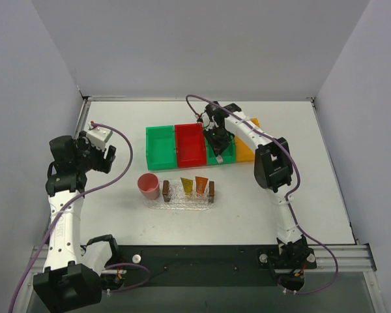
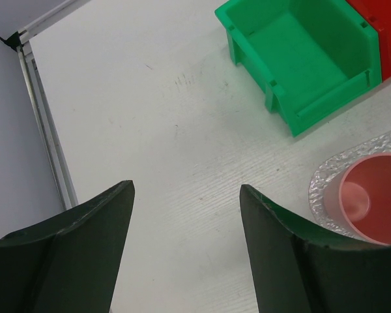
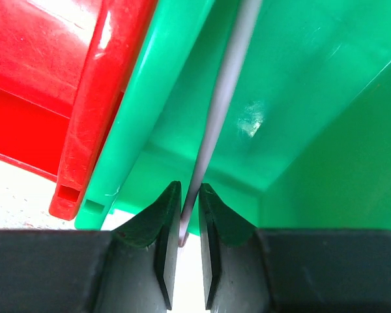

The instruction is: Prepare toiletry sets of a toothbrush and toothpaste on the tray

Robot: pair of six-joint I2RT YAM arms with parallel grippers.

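Observation:
In the right wrist view the toothbrush [image 3: 225,91], a slim whitish-pink stick, runs up out of the second green bin [image 3: 293,98]. My right gripper [image 3: 190,190] is shut on its lower end. From above, that gripper [image 1: 216,145] is down in this bin [image 1: 229,156]. The tray [image 1: 189,195], clear with two dark blocks, holds two upright toothpaste tubes, one yellow-orange [image 1: 187,186] and one orange [image 1: 201,184]. My left gripper [image 2: 186,189] stands open over bare table at the left [image 1: 107,156], holding nothing.
A pink cup [image 1: 148,186] [image 2: 371,199] stands on the left end of the clear textured tray [image 1: 182,205] [image 2: 326,176]. Behind the tray, bins stand in a row: an empty green one [image 1: 159,147] [image 2: 306,59], red [image 1: 189,143] [image 3: 52,65], green, and orange [image 1: 246,149].

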